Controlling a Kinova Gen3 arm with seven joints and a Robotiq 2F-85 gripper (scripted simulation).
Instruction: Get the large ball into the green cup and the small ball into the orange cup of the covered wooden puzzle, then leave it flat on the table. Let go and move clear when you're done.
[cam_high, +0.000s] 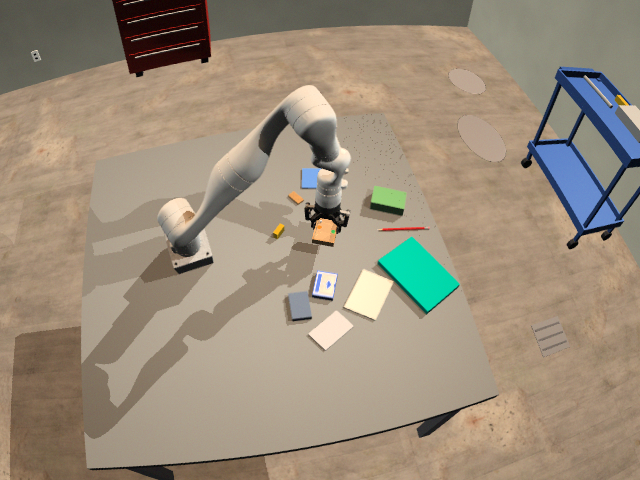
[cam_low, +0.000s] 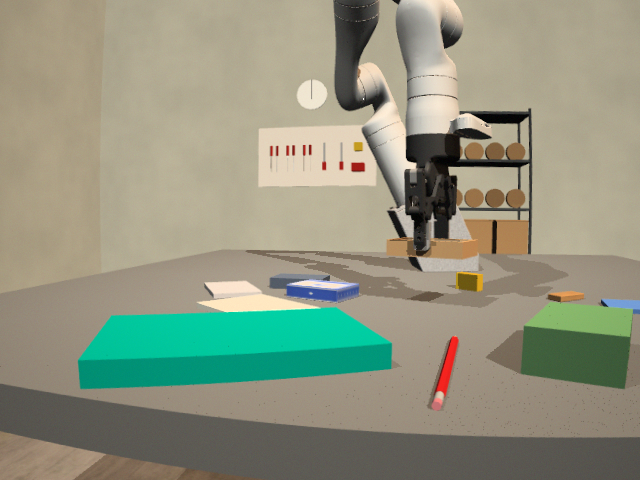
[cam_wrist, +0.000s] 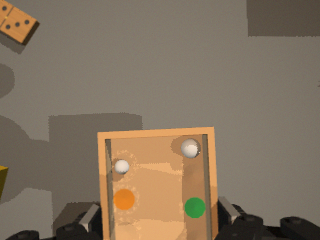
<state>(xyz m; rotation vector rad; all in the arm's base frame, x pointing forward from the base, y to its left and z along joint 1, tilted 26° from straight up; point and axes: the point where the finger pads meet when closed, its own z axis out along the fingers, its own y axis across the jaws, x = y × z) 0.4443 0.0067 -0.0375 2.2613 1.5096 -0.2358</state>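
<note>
Gripper (cam_low: 427, 246) with jaws spread wide, clamping the wooden puzzle (cam_wrist: 157, 182) by its two long sides, raised above the table (cam_high: 206, 372). Inside the puzzle, the large ball (cam_wrist: 190, 148) lies beyond the green cup (cam_wrist: 195, 207), the small ball (cam_wrist: 121, 166) just beyond the orange cup (cam_wrist: 124, 199). A domino (cam_wrist: 16, 23) lies well apart from the puzzle.
</note>
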